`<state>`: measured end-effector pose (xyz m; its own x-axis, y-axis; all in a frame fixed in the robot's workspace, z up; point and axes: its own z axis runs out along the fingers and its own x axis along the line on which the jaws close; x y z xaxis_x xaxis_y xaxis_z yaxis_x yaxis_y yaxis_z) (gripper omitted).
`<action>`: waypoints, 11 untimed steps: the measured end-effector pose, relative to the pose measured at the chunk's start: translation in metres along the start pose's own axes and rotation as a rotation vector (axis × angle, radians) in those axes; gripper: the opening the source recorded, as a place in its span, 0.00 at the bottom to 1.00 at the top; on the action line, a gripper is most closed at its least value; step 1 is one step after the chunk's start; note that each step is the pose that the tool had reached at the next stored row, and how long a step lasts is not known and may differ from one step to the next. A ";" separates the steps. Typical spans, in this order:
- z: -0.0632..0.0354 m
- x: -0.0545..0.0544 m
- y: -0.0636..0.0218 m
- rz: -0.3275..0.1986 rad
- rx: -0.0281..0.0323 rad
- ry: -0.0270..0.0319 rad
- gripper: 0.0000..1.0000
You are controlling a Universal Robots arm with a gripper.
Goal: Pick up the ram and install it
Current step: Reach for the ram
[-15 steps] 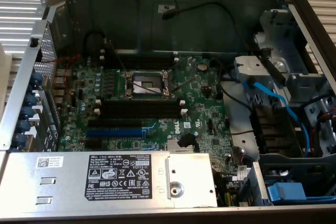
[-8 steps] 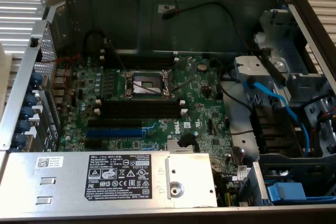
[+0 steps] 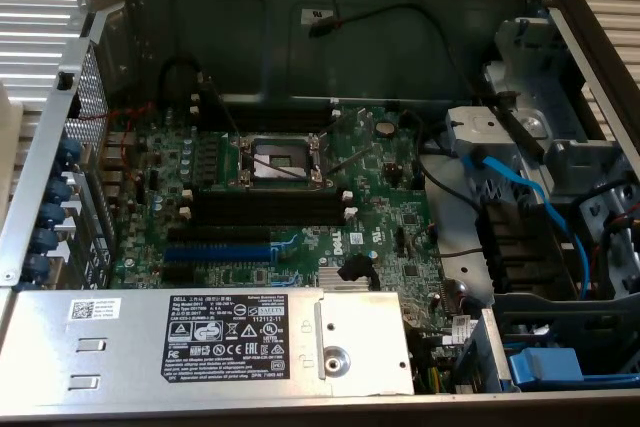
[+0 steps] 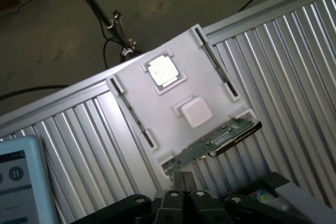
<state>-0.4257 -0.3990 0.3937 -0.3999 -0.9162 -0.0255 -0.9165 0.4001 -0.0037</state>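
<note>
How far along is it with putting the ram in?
Nothing installed yet: the black slots sit empty. The gripper is shut, holding nothing, above the tray, near the green card. Picking up and installing remain.

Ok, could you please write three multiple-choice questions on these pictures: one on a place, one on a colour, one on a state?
1. Where does the square silver chip lie?
A. on the white tray
B. on a tablet
C. on the floor

2. What colour is the wide cable at the exterior view's right in the computer case?
A. green
B. blue
C. yellow

3. How is the gripper?
A. wide open
B. shut
C. shut on the chip

Answers: 1 A, it sits in a recess of the tray; 2 B, it is bright blue against grey metal; 3 B, its fingers meet, nothing between.
</note>
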 end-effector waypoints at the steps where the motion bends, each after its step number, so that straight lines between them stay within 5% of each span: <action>1: 0.0003 0.000 0.0000 -0.019 -0.0005 -0.0001 0.11; 11: 0.0041 0.001 0.0024 -0.177 -0.0044 -0.0008 0.11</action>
<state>-0.4283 -0.3991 0.3896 -0.2327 -0.9722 -0.0257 -0.9725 0.2329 -0.0038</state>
